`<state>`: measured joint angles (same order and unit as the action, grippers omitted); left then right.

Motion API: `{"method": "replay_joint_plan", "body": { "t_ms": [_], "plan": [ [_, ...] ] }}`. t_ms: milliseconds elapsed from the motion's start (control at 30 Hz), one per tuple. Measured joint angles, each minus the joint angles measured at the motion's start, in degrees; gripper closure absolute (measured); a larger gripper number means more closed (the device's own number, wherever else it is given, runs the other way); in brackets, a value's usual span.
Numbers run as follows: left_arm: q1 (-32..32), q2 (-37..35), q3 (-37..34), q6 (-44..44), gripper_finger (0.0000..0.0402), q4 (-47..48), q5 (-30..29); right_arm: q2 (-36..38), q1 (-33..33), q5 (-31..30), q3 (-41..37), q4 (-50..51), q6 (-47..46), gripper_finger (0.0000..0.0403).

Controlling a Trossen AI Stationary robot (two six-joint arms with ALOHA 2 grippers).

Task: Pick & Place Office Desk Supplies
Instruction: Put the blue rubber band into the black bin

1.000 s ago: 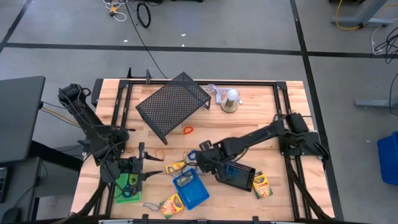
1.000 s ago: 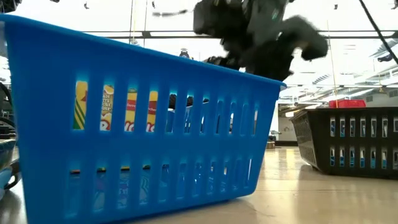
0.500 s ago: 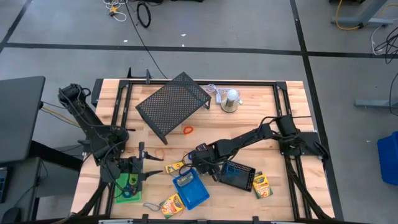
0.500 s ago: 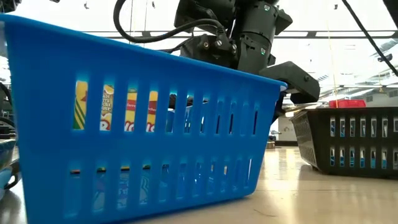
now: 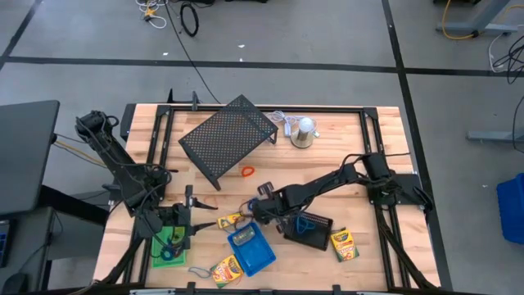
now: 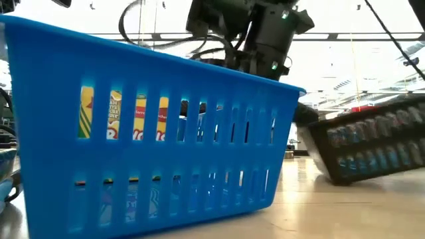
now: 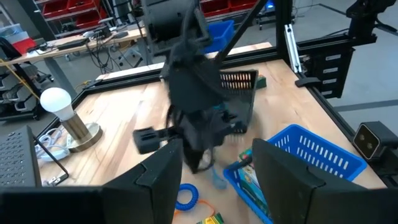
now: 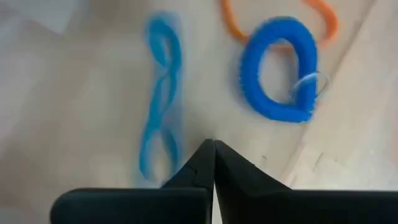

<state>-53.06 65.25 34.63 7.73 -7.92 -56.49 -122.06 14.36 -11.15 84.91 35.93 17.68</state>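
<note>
Left arm: the left gripper (image 5: 192, 219) waits near the table's front-left corner, beside the green tray (image 5: 169, 246). Its two dark fingers (image 7: 163, 177) stand apart at a moderate gap with nothing between them.

Green tray: small, bright green, sitting at the front-left edge of the wooden table (image 5: 327, 160). Its contents are too small to tell.

Crayon boxes: small yellow-green boxes. One (image 5: 232, 220) lies just ahead of the left gripper. One (image 5: 226, 269) lies at the front edge, touching the blue tray. One (image 5: 342, 243) lies front-right, just beside the black mesh tray.

Blue tray (image 5: 250, 248): slotted plastic walls, sitting front-centre with a crayon box showing through the slots in the low view.

Right arm: the right gripper (image 5: 259, 211) reaches across to the table's centre, low over the wood just behind the blue tray. Its fingertips are pressed together with nothing held. On the wood just ahead of them lie a thin light-blue elastic loop (image 8: 160, 99) twisted into a figure eight, a thicker blue coiled ring (image 8: 278, 68), and a thin orange loop (image 8: 277, 22) partly under the ring.

Black mesh tray (image 5: 307, 229): small and dark, right of centre, tilted in the low view.
</note>
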Motion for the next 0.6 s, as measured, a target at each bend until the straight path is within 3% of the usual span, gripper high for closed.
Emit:
{"method": "replay_joint_plan", "body": {
  "t_ms": [167,400,500,600],
  "plan": [
    [0.0,0.0,0.0,0.0,0.0200,0.0,0.0,0.1,0.2,-5.5,0.0,3.3,1.3,0.0399],
    [0.0,0.0,0.0,0.3,0.0200,0.0,0.2,2.3,1.5,-7.1,0.0,4.6,0.1,0.0401],
    [0.0,0.0,0.0,0.3,0.0200,0.0,0.2,2.9,1.8,-6.4,0.7,5.3,-0.4,0.0401],
    [-0.1,0.0,0.0,0.4,0.0200,0.0,0.2,3.4,1.9,-0.7,2.0,5.9,0.5,0.0390]
  ]
}}
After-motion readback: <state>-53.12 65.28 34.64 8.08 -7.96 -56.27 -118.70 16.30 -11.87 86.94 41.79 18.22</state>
